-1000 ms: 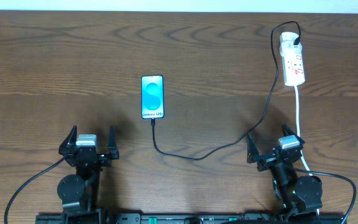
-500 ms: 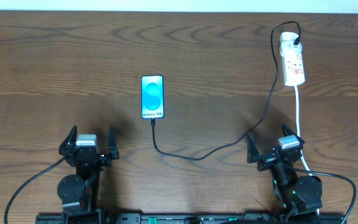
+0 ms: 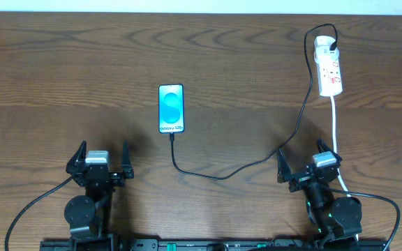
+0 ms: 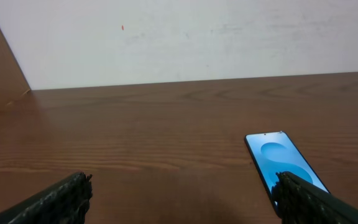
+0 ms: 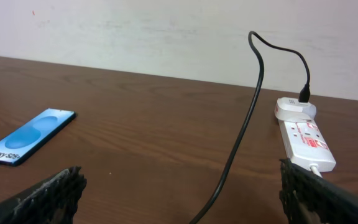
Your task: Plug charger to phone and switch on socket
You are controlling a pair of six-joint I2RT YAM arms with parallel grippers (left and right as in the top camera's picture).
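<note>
Fingers, left: the left gripper (image 3: 104,148) sits at 7 o'clock in the overhead view; its ribbed black fingers (image 4: 55,202) are spread wide, released and empty, touching nothing.
Fingers, right: the right gripper (image 3: 300,155) sits at 5 o'clock; its fingers (image 5: 319,193) are splayed fully, with nothing held.
Phone (image 3: 171,109): slim glossy rectangle with a black bezel and cyan screen, lying flat at 1 o'clock from the left gripper.
Charger (image 3: 222,176): thin black cable; its tip meets the phone's 6 o'clock edge, and it curves across to a black plug seated in the socket's 12 o'clock end.
Socket (image 3: 329,70): white plastic strip with red rocker switches, at 2 o'clock; its white cord trails toward 6 o'clock.
Surface (image 3: 61,70): dark brown wood grain.
</note>
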